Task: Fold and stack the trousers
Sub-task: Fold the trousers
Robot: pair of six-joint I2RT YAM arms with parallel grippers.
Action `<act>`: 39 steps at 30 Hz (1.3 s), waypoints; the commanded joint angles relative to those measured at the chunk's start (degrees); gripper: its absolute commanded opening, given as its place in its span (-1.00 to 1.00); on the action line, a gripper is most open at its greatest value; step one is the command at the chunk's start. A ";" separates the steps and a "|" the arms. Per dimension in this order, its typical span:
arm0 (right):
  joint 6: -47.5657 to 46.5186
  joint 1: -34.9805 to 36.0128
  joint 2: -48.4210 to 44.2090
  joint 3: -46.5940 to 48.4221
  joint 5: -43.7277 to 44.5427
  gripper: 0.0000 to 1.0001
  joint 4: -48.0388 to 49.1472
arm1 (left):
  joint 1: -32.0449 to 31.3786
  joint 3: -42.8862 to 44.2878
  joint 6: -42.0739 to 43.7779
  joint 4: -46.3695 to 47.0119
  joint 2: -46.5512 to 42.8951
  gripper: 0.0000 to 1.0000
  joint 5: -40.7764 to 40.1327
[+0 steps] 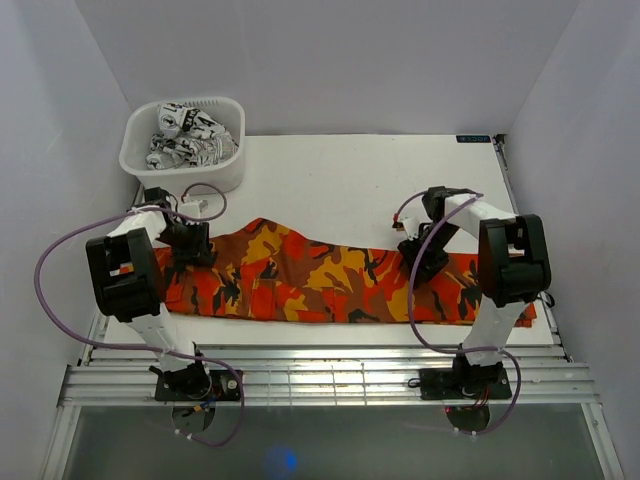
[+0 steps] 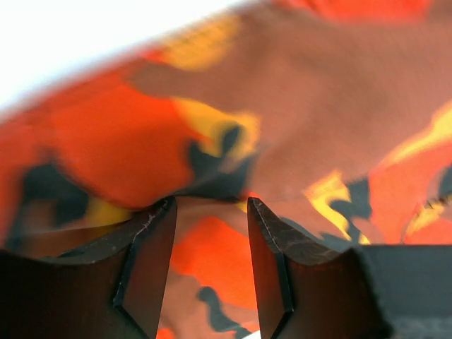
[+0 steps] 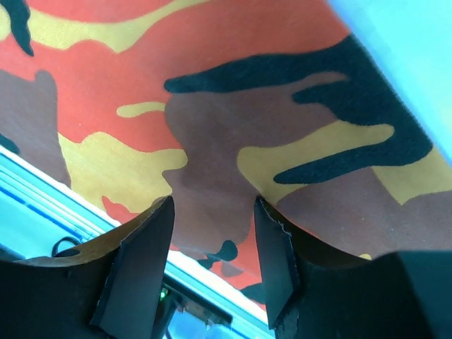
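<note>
your arm bases sit on the ribbed metal rails [image 1: 330, 385] at the near edge, and each arm covers part of the cloth below it. the left gripper [image 1: 190, 247] is down on the left end of the orange, yellow, brown and black camouflage trousers [image 1: 300, 278]. its wrist view is blurred, yet you can see its dark fingers [image 2: 145, 261] part open on the cloth, with a gap between them. the right gripper [image 1: 417, 262] is down near the right end, and its fingers [image 3: 141, 268] likewise stand part open over flat cloth, pinching nothing. the right arm hides part of that end, so you cannot tell waist from hem there. the trousers lie stretched left to right across the near half of the flat white table [image 1: 340, 170]; how many layers, you cannot tell. plain pale walls [image 1: 330, 60] close in three sides. at the far left corner stands a white plastic basket [image 1: 222, 172] holding crumpled black-and-white patterned cloth [image 1: 185, 135].
</note>
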 commanded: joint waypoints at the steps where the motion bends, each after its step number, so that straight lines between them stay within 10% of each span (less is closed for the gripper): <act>1: -1.67 -0.71 9.68 8.31 4.05 0.13 7.69 | 1.93 5.24 -4.97 3.37 1.23 0.11 -3.79; 8: -0.96 -1.76 3.30 15.02 2.11 0.15 2.85 | 6.40 7.62 -6.29 3.48 4.39 0.13 -8.29; 21: -4.39 -35.32 -7.62 10.27 2.72 0.40 2.66 | 6.85 3.41 -5.33 1.44 -4.65 0.25 7.88; 39: -5.27 -39.29 1.18 -0.72 7.47 0.62 12.52 | 5.62 1.38 -3.39 0.48 -10.46 0.25 10.18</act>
